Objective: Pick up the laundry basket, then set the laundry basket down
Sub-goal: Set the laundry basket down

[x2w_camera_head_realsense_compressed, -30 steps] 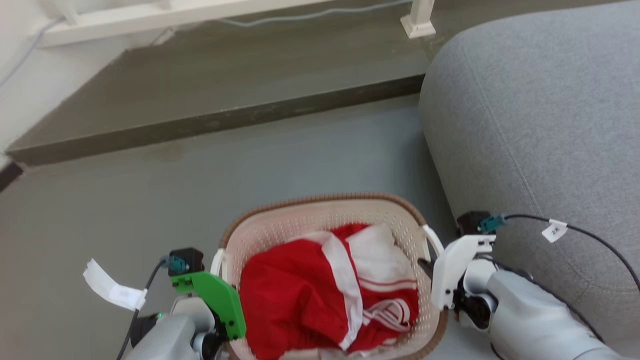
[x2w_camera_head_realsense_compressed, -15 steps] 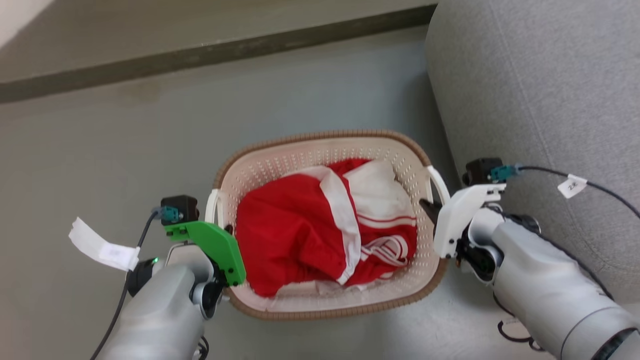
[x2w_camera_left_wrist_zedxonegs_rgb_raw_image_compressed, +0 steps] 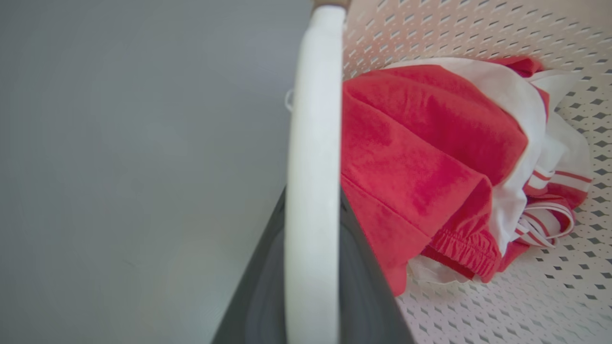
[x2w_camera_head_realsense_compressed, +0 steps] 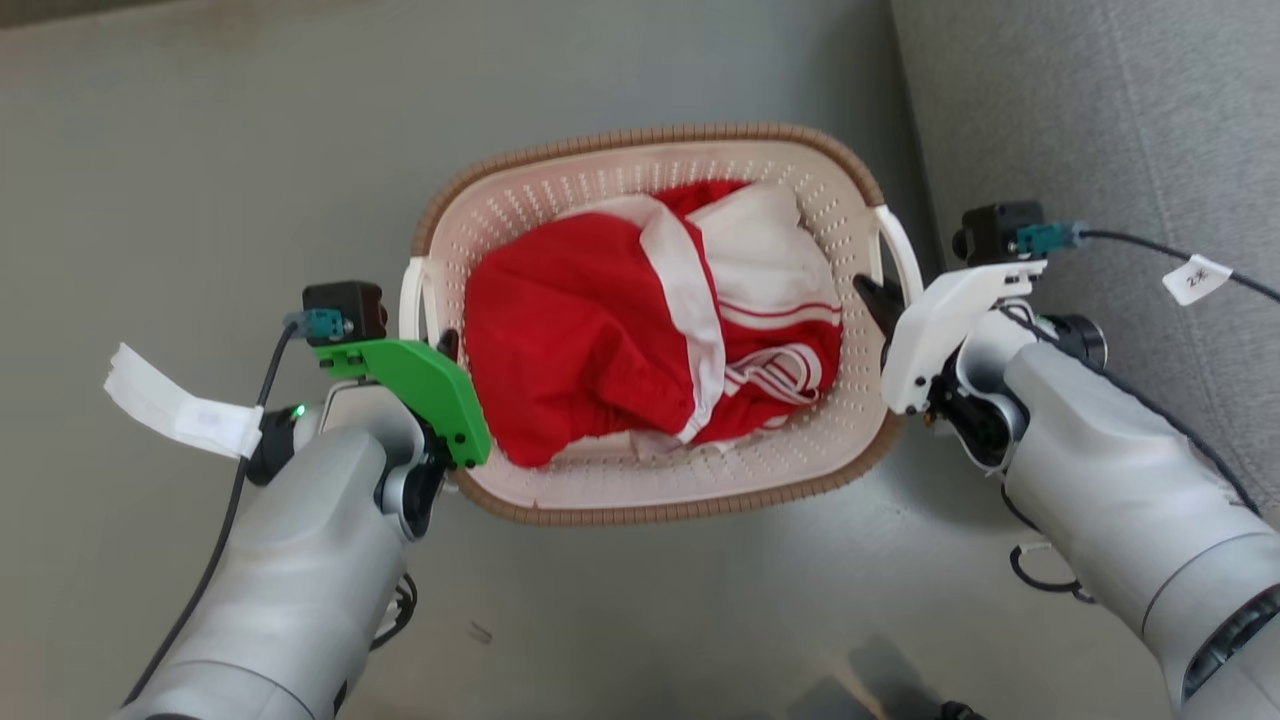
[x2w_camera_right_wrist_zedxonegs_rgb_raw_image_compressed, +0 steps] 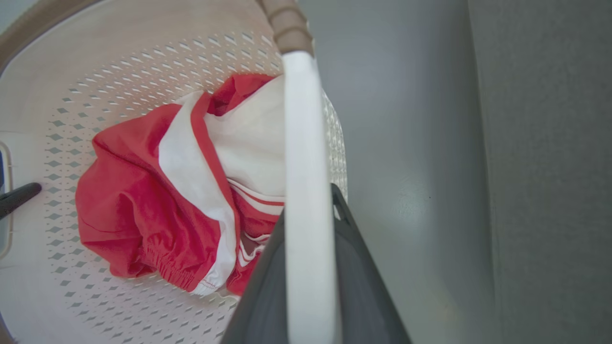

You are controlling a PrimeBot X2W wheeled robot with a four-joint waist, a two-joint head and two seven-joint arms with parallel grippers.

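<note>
Sitting squarely between the two arms, the laundry basket (x2w_camera_head_realsense_compressed: 650, 138) is over the grey floor (x2w_camera_head_realsense_compressed: 200, 150), brown rim up, with the grey sofa (x2w_camera_head_realsense_compressed: 1100, 120) just beside it on the robot's right. Whether its base touches the floor or hangs clear, I cannot tell. Inside, the red-and-white clothing (x2w_camera_head_realsense_compressed: 580, 330) lies bunched across the perforated bottom.

Out to the sides now. On the left handle (x2w_camera_head_realsense_compressed: 410, 300) sits the left gripper (x2w_camera_head_realsense_compressed: 447, 345), under its green mount. The left wrist view shows the white handle bar (x2w_camera_left_wrist_zedxonegs_rgb_raw_image_compressed: 313, 191) running straight up between the dark fingers (x2w_camera_left_wrist_zedxonegs_rgb_raw_image_compressed: 363, 286), which are pinched on it. It's the same on the other side: the right gripper (x2w_camera_head_realsense_compressed: 872, 295) is on the right handle (x2w_camera_head_realsense_compressed: 897, 250), and in the right wrist view its fingers (x2w_camera_right_wrist_zedxonegs_rgb_raw_image_compressed: 363, 286) are clamped either side of the white bar (x2w_camera_right_wrist_zedxonegs_rgb_raw_image_compressed: 306, 191).
</note>
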